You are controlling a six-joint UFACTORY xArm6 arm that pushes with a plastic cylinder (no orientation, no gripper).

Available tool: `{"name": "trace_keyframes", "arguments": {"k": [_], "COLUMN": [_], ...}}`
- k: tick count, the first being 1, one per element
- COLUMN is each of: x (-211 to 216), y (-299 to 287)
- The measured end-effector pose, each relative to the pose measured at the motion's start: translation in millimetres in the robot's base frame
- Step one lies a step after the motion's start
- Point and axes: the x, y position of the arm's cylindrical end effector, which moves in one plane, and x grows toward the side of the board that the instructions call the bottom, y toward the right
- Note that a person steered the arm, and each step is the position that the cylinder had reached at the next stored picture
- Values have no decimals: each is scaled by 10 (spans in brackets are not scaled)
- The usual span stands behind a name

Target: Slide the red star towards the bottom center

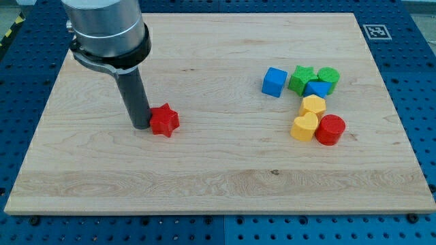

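The red star [164, 120] lies on the wooden board [218, 184], left of the middle. My tip [141, 125] stands on the board right against the star's left side, touching it. The dark rod rises from the tip toward the view's top left, up to the grey arm body.
A cluster sits at the view's right: a blue cube [274, 82], a green star [301, 79], a small blue block [316, 88], a green cylinder [328, 77], a yellow block [313, 105], a yellow heart [304, 127] and a red cylinder [330, 129].
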Motion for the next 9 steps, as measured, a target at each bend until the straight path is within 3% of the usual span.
{"name": "trace_keyframes", "arguments": {"k": [1, 3, 8, 9], "x": [-127, 23, -270, -11], "y": [0, 333, 417, 529]}}
